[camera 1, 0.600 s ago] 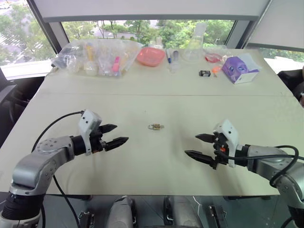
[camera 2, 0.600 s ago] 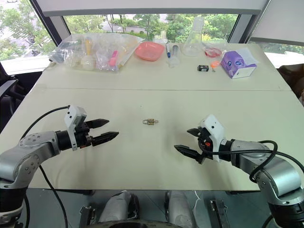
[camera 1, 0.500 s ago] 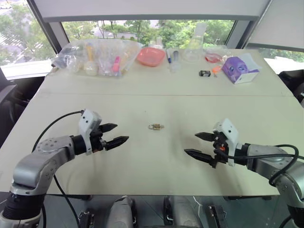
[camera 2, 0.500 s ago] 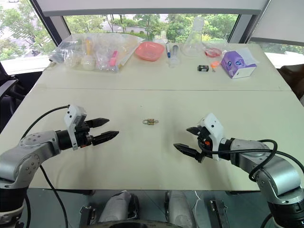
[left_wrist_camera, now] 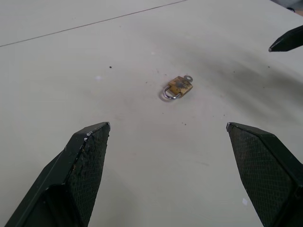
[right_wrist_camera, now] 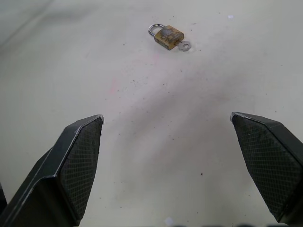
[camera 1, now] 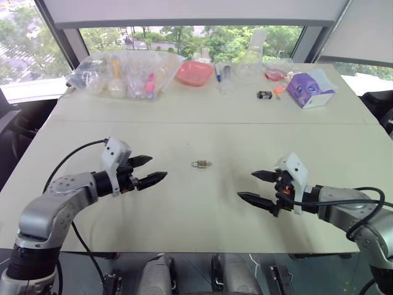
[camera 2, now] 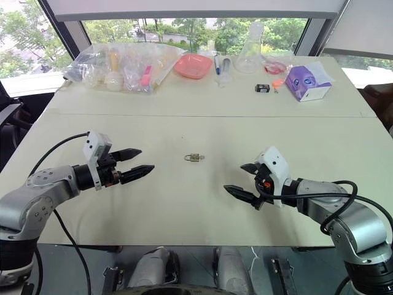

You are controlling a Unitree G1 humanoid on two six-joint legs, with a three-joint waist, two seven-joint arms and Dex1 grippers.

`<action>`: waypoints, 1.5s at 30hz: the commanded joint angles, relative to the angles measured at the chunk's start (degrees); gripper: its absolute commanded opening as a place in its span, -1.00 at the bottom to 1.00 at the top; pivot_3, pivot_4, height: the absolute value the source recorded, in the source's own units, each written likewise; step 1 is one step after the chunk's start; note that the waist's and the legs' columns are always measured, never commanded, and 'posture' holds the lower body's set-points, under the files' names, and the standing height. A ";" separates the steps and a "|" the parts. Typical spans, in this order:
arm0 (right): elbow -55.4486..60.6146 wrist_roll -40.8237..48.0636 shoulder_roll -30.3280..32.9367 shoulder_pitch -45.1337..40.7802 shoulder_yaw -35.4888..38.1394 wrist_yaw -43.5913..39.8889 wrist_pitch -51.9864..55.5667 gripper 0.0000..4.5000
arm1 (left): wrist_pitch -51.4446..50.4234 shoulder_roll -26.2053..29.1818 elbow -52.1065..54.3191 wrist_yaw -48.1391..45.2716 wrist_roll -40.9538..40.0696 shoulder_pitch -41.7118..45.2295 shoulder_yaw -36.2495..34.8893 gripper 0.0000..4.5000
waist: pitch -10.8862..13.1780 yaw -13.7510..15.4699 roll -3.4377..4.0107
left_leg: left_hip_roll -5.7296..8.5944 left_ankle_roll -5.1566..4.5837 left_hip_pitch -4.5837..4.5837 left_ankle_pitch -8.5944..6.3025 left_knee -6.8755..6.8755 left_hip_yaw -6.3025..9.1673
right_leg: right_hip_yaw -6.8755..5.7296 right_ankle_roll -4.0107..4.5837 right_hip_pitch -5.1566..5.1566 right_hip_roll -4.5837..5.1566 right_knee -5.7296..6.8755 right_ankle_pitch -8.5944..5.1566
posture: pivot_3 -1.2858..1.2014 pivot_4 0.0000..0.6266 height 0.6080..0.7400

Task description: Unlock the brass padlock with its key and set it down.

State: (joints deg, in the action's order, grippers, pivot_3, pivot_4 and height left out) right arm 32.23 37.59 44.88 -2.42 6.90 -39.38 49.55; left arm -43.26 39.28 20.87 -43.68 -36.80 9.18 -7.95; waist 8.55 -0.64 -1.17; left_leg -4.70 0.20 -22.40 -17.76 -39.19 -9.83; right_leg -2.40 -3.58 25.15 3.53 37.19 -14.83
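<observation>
**Padlock alone mid-table, both grippers spread and empty**

Padlock [camera 1: 201, 164] lies flat on the white table [camera 1: 184, 209], about midway between the two grippers, touching neither. Brass body, silvery shackle at one end, key [right_wrist_camera: 184, 45] sticking out of the other end with its ring bow resting on the table. Shackle looks seated in the body, can't tell for sure if locked.

Left gripper [camera 1: 149, 173] hovers above the table on the left of the padlock, fingers spread wide, nothing between them, tips pointing toward the padlock. Right gripper [camera 1: 256, 187] hovers on the right, fingers also spread wide and empty, tips pointing inward toward the padlock. Both well apart from it. In the left wrist view one right fingertip [left_wrist_camera: 288, 39] pokes in beyond the padlock.

Far edge of the table, by the window: clear plastic bags [camera 1: 123, 72] with small items, pink bowl [camera 1: 194, 72], pens [camera 1: 218, 72], glass flask [camera 1: 250, 61], small black gadget [camera 1: 264, 94], orange bit [camera 1: 279, 90] beside it, purple box [camera 1: 311, 88]. All far from the grippers. A seam runs across the table between that clutter and the padlock.
</observation>
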 commanded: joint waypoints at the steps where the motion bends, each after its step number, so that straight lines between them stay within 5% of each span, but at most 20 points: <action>1: 1.08 0.06 -0.42 -0.43 0.39 0.09 -1.14 0.97 | 1.28 1.24 0.46 -1.45 0.31 0.78 -0.21 0.83 | 0.00 0.00 0.00 | 0.00 0.00 0.00 0.00 0.00 0.00 | 0.00 0.00 0.00 0.00 0.00 0.00 | 0.03 -0.52 0.99; 10: 1.94 1.09 -1.41 -2.15 0.29 1.38 0.72 0.97 | 5.19 4.88 -7.19 -8.93 4.81 9.07 4.19 0.83 | 0.00 0.08 0.00 | 0.01 0.01 0.00 0.01 -0.01 0.00 | -0.02 0.00 -0.01 0.00 0.00 0.00 | 0.03 -0.52 0.99; 16: 1.94 1.60 -4.33 -10.74 -3.74 3.22 2.83 0.97 | 13.11 4.37 -22.77 -26.20 13.63 28.86 19.37 0.83 | 0.00 0.34 -0.03 | 0.02 0.06 -0.01 0.05 -0.03 0.01 | -0.07 0.01 -0.02 -0.06 0.01 0.00 | 0.03 -0.52 0.99; 28: 5.69 -0.83 -9.91 -7.60 -5.68 12.51 3.39 0.97 | 42.79 -17.36 -69.90 -35.67 33.98 53.08 32.92 0.83 | 0.05 1.06 -0.10 | 0.08 0.29 -0.32 0.18 -0.07 -0.11 | -0.16 -0.05 0.15 -0.04 -0.12 0.02 | 0.03 -0.52 0.99; 39: 7.31 -1.18 -11.67 -5.72 -4.59 16.36 2.94 0.97 | 52.74 -26.68 -86.56 -30.67 44.17 56.53 33.44 0.83 | 0.04 1.32 -0.10 | -0.01 -0.24 -1.06 -0.11 -0.86 0.65 | -0.84 -0.06 0.22 -0.01 0.00 0.03 | 0.03 -0.52 0.99; 42: 7.21 -1.11 -11.85 -5.83 -4.45 16.68 2.78 1.00 | 53.48 -27.24 -88.24 -30.60 46.06 56.64 33.57 0.47 | 0.01 1.36 -0.11 | 0.02 -0.28 -1.04 -0.14 -0.91 0.75 | -0.86 -0.06 0.13 0.03 0.00 0.03 | 0.03 -0.52 0.99; 45: 7.13 -1.07 -11.87 -5.81 -4.30 16.77 2.72 1.00 | 53.94 -27.15 -88.59 -31.55 46.65 56.54 33.20 -0.21 | 0.01 1.31 -0.10 | 0.02 -0.30 -1.01 -0.15 -0.91 0.81 | -0.86 -0.07 0.10 0.03 0.01 0.03 | 0.03 -0.52 0.99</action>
State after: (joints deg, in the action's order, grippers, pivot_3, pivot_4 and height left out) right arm 37.06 36.23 33.22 -7.74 0.94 -22.72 53.29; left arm 10.67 11.88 -66.51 -75.24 7.36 65.73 24.67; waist 8.55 0.66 -1.28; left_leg -4.68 -0.09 -23.41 -17.90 -40.11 -9.01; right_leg -3.27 -3.64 25.25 3.56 37.20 -14.80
